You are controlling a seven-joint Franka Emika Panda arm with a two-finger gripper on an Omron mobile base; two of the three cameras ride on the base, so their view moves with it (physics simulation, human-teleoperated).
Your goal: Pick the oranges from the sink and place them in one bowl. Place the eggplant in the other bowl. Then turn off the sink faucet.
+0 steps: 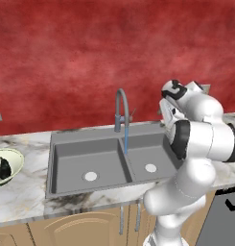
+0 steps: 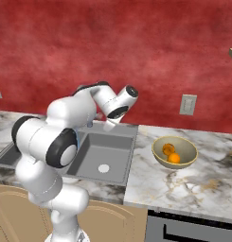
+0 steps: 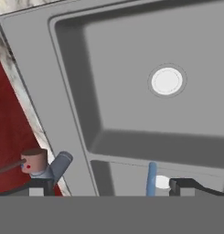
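With both fruits and the vegetable already bowled, what remains for you is the tap, so read the scene from left to right. At the far left of the left base view the other bowl [image 1: 8, 166] sits on the counter [image 1: 23, 199] with the eggplant [image 1: 4, 167] lying inside it. Next comes the sink [image 1: 109, 161], both basins bare but for their white drains. Behind the divider rises the sink faucet [image 1: 121, 108], a thin blue stream [image 1: 126, 139] falling from its spout, so you can judge the water as running. Right of the sink, in the right base view, one bowl [image 2: 174, 152] holds the oranges [image 2: 171, 153].

Now the relation that counts. In the hand view the gripper [image 3: 111, 186] looks down over the sink's back edge with its jaws spread wide and nothing between them. The lever [image 3: 13, 167] sticks out from the faucet's base at the lower left, just beside the left-hand fingertip [image 3: 38, 188] and outside the gap, its long axis running sideways toward the red wall [image 3: 13, 128]. Judging from this, you need to shift toward that side before you push.
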